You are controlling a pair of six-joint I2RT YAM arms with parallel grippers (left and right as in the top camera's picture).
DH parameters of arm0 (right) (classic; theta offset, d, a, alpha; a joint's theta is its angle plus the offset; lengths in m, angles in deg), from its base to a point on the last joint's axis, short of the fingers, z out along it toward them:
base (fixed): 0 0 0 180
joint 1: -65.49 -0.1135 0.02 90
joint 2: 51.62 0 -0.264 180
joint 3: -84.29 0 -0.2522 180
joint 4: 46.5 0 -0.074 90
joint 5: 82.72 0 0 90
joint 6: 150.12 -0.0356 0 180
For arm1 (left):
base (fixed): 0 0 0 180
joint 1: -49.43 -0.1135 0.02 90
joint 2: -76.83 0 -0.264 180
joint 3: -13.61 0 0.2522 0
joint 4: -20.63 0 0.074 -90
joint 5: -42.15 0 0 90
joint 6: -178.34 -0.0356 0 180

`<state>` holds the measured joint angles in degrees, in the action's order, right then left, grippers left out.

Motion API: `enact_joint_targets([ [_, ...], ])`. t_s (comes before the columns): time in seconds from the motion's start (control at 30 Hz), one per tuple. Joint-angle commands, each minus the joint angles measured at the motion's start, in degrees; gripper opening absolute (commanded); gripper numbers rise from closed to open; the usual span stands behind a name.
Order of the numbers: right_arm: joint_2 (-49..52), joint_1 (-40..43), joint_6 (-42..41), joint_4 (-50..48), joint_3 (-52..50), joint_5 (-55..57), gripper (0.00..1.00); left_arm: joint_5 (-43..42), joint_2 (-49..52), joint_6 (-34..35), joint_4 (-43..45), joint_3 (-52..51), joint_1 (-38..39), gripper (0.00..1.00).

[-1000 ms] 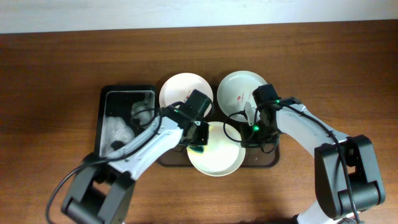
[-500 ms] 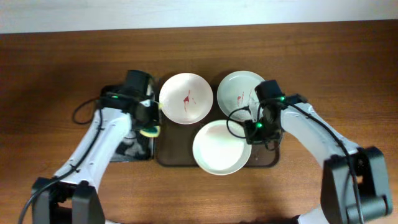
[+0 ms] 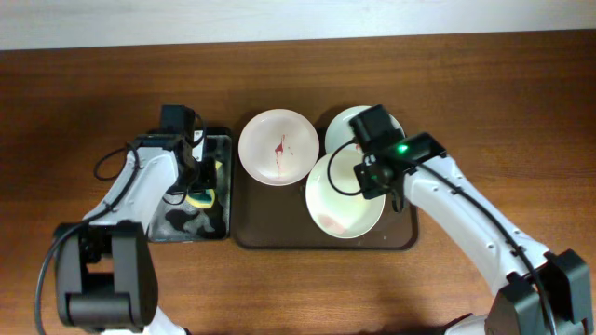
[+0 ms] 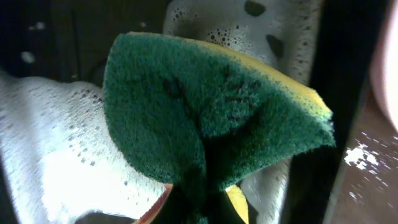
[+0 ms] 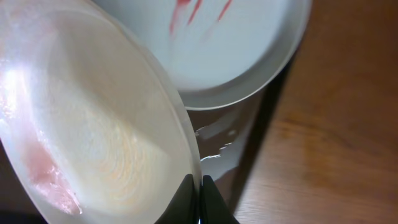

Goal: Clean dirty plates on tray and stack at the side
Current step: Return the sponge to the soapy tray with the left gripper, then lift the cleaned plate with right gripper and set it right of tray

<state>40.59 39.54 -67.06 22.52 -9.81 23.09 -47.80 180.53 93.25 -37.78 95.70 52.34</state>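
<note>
Your left jaws pinch green-yellow sponge (image 4: 211,118) over foamy black tray (image 3: 156,186) on worktop (image 3: 74,112). Red-smeared plate (image 3: 278,147) lies flat, back left of brown tray (image 3: 270,234). Your right jaws clamp rim of pink-tinged plate (image 3: 345,197), tilted, overlapping third plate (image 3: 352,124) at tray's back right.

Robot lab: bare wooden table (image 3: 521,93)

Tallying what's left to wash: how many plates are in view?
3. A smeared plate at the tray's back left; a second plate back right, partly covered; a third plate overlapping it, pinched by the right gripper.
</note>
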Motion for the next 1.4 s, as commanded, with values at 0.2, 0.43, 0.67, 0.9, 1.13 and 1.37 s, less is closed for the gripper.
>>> enact_joint_targets([
  [0.2, -1.9, -11.9, -1.0, 0.0, 4.1, 27.9, 0.04, 0.0, 4.6, -1.9, 1.4, 1.1, -0.4, 0.9],
  [0.43, -1.9, -15.6, -1.1, 0.1, 6.2, 34.2, 0.04, -0.1, 4.6, -1.9, 4.7, 1.1, -0.3, 0.98],
  [0.67, -1.9, -15.6, -1.1, 0.5, 7.0, 34.2, 0.04, -0.3, 5.4, -1.9, 9.4, 1.1, -0.3, 0.87],
  [0.9, -1.9, -15.6, -1.1, 0.5, 7.0, 34.2, 0.04, -0.3, 7.0, -1.7, 12.0, 1.1, -0.3, 0.12],
  [1.13, -2.6, -13.7, -6.5, 0.5, 7.0, 33.7, 0.04, -0.3, 6.3, -1.7, 11.3, 3.4, -0.4, 0.0],
  [1.37, -7.3, -1.1, -7.3, 0.0, 7.7, 19.5, 0.04, -0.3, 5.4, -1.7, 3.9, 5.2, -0.4, 0.8],
])
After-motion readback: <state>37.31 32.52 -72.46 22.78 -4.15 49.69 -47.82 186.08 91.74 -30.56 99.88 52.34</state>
